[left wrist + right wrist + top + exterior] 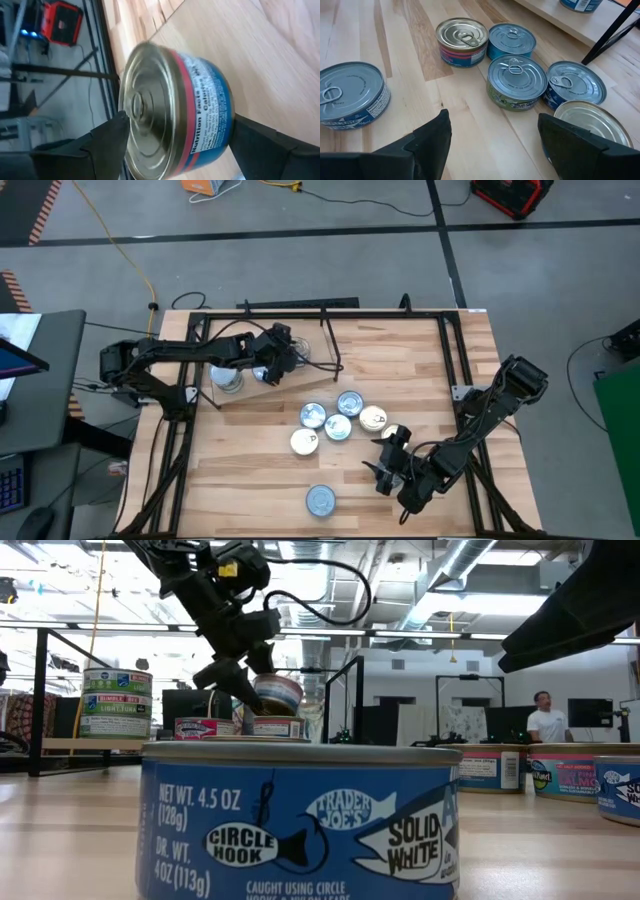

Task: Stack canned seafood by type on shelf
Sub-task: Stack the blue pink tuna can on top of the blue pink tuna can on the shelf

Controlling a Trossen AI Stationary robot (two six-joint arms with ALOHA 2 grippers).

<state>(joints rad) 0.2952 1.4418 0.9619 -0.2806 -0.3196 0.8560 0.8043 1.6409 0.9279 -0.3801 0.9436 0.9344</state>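
My left gripper (275, 358) hovers over the plywood shelf (300, 385), shut on a pink-and-blue-labelled tin (200, 105) with a silver end. In the low view this tin (277, 692) sits tilted above two tins (272, 727) that rest on the board. A stack of tins (228, 377) stands at the shelf's left end. My right gripper (388, 462) is open and low near the table's right front, touching nothing. Several loose tins (516, 80) rest flat on the tabletop ahead of it. One silver-ended tin (590, 125) lies close beside one of its fingers. My left gripper pinches the pink-and-blue tin between its two fingers. One finger (107, 145) meets the rim of the silver end (145, 110), and the other (260, 145) stands at the opposite end. The tin is lifted clear and tilted above the shelf.
A blue Trader Joe's tin (320, 500) stands alone near the table's front edge. A black metal frame (330, 315) runs round the table, with a thin black rod (615, 30) at the shelf's edge. Bare wood (250, 470) lies at the table's front left.
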